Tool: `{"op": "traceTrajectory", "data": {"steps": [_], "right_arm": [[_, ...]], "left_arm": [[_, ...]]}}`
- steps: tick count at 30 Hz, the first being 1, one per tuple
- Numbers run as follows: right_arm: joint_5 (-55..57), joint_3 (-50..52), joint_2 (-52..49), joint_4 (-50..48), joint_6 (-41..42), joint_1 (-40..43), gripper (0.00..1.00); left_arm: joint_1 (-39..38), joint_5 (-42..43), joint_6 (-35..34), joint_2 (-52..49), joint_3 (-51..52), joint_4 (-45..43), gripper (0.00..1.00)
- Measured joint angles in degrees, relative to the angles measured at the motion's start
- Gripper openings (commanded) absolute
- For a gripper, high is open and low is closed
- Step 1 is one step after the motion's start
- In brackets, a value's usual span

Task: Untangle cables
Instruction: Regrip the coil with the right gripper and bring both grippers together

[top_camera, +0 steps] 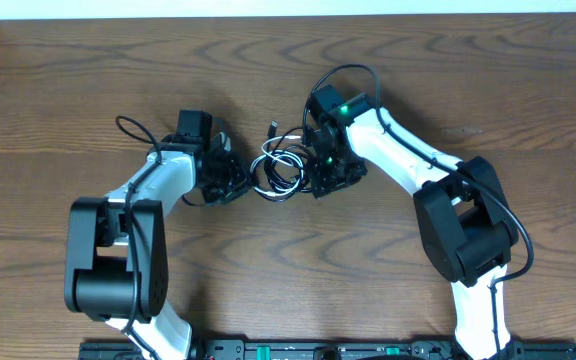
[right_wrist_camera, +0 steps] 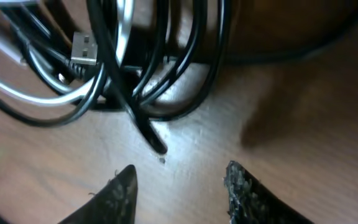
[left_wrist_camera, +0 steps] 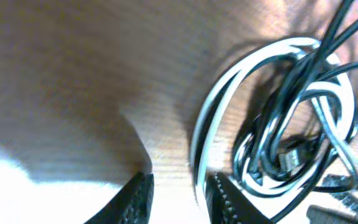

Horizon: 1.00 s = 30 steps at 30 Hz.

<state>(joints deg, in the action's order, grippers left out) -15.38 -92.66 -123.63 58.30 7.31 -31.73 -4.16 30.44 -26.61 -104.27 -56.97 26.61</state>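
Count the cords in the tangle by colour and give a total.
black cord: 1
white cord: 1
total: 2
The loops overlap, so each colour reads as one cord wound several times.

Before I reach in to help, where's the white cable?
Overhead, the white cable lies mid-table, looped with the black cable, between left gripper and right gripper.

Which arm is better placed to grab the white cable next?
Left, likely: the white cable sits at the left gripper, jaws open; the right gripper faces mainly black cable.
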Motion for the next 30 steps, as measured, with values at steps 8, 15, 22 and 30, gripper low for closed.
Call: {"op": "traceTrajectory", "data": {"steps": [8,15,22,30], "right_arm": [[1.4,0.2,0.0,-3.3,3.9,-0.3,0.28],[5.6,0.2,0.0,-5.7,7.0,-2.5,0.25],[11.5,0.2,0.0,-6.0,11.6,-5.2,0.15],[18.5,0.2,0.0,-5.9,16.4,-6.7,0.15]], "left_arm": [[0.0,-1.5,0.1,0.5,-2.1,1.0,0.33],[-1.5,-2.6,-0.7,0.5,-2.2,-1.7,0.33],[-4.5,-5.9,-2.0,0.5,-2.2,-1.8,0.33],[-7.3,-9.9,-2.1,0.5,-2.2,-2.5,0.33]]}}
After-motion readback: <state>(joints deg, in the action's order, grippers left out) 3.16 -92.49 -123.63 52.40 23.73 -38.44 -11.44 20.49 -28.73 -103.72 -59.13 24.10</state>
